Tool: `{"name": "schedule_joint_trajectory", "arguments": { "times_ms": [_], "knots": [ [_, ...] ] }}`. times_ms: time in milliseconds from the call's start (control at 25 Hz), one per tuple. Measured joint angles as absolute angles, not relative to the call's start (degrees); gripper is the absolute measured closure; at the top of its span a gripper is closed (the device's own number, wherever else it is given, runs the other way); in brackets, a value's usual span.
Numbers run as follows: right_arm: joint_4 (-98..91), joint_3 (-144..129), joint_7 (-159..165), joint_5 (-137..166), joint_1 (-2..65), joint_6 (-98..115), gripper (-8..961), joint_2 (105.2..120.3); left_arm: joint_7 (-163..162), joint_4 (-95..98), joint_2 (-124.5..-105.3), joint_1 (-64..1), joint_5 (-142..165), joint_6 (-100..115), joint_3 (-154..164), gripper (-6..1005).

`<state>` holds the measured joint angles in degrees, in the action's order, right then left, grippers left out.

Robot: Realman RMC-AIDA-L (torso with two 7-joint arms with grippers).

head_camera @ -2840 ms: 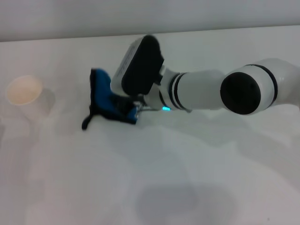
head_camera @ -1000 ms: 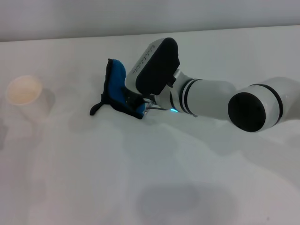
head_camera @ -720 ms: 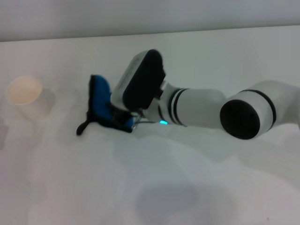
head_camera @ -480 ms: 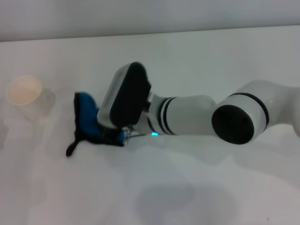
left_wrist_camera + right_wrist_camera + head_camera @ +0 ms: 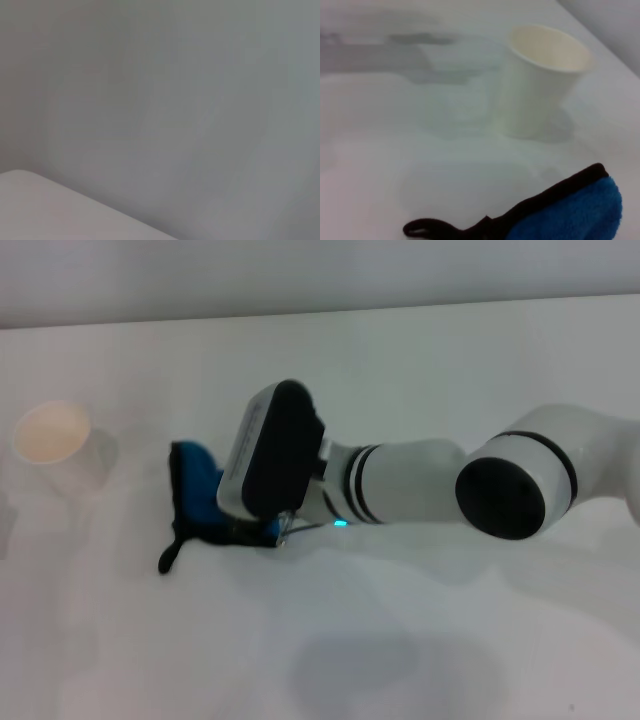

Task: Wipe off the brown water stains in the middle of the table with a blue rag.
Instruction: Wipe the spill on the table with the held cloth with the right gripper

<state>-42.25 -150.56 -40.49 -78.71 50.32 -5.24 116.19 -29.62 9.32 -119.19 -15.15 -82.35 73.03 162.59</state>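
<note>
Right hand (image 5: 255,530) low over the table (image 5: 450,640), arm outstretched leftward, clamped on the blue rag (image 5: 200,502).

The rag (image 5: 197,502) is bright blue with black trim and a black loop. The cup (image 5: 55,445) is cream-white. The table (image 5: 450,640) is plain white.

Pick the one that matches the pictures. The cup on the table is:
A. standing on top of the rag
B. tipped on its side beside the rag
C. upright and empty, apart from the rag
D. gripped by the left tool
C: the cup stands upright, showing a bare cream inside, with open table between it and the rag.
</note>
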Motion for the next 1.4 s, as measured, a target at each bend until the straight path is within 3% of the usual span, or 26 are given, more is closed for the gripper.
{"name": "schedule_joint_trajectory", "arguments": {
  "times_ms": [800,1200,1400],
  "knots": [
    [-25.6,-136.9,-40.8,-78.2,52.6,-6.2,862,116.16,-29.6,9.3,-119.09,-15.2,-82.4,73.1,162.2,124],
    [-17.8,-126.5,-40.8,-78.1,53.2,-9.3,861,114.97,-29.6,9.3,-119.00,-15.2,-82.6,73.3,162.2,123],
    [-16.7,-120.0,-40.6,-75.8,53.3,-14.4,861,113.60,-29.8,8.9,-119.00,-15.1,-82.6,73.6,162.2,123]
  ]
}}
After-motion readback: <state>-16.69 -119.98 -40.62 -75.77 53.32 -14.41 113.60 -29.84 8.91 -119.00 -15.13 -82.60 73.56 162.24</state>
